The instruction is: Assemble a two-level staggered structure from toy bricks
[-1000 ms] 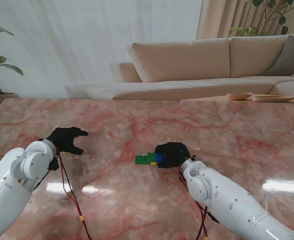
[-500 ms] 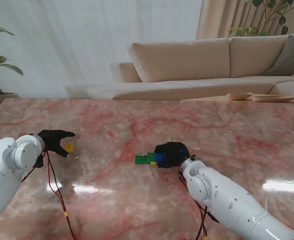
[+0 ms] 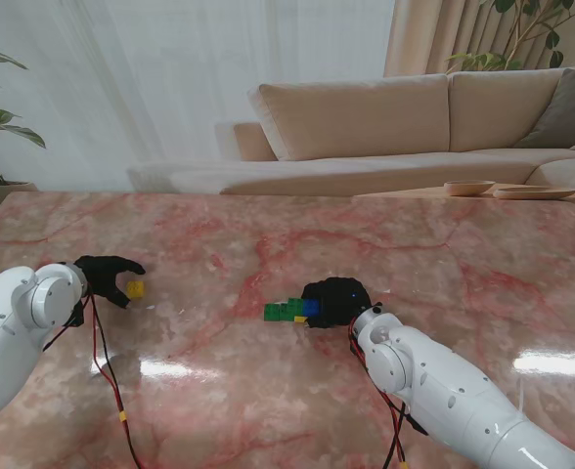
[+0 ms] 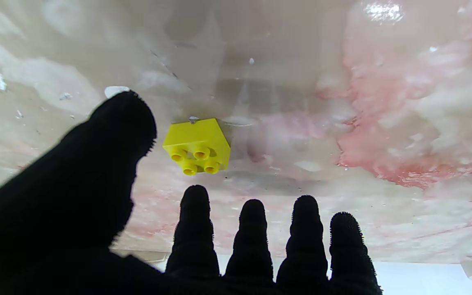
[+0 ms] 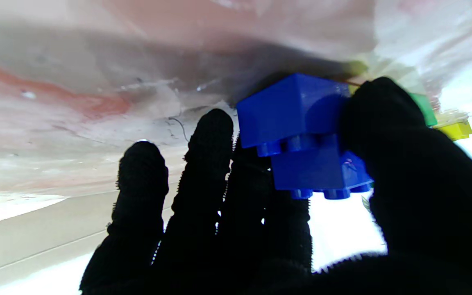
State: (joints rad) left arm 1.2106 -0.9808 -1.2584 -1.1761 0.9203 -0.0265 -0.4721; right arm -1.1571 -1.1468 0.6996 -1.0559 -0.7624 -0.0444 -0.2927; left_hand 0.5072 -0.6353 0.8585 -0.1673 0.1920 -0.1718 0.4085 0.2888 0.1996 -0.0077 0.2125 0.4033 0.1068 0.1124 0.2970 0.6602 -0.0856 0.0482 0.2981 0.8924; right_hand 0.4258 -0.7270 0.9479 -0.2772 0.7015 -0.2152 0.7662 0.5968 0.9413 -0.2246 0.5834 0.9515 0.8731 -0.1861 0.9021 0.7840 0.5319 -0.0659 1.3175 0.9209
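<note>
A small yellow brick (image 3: 134, 288) (image 4: 197, 145) lies alone on the marble table at the left. My left hand (image 3: 105, 276) (image 4: 109, 229) hovers beside it, open, fingers spread and not touching it. Near the table's middle a row of green bricks (image 3: 284, 311) lies flat, with a yellow brick (image 5: 455, 130) at its end. My right hand (image 3: 336, 301) (image 5: 285, 196) is shut on a blue brick (image 3: 311, 307) (image 5: 320, 170) that sits offset on a second blue brick (image 5: 291, 108) in that row, thumb on one side and fingers on the other.
The pink marble table (image 3: 268, 391) spreads wide around the bricks. Red and black cables (image 3: 107, 376) hang from my left arm over the table. A beige sofa (image 3: 415, 127) stands beyond the far edge.
My left arm swung left and back, uncovering the yellow brick, then settled with its fingers close to it. The right hand stayed on the blue brick.
</note>
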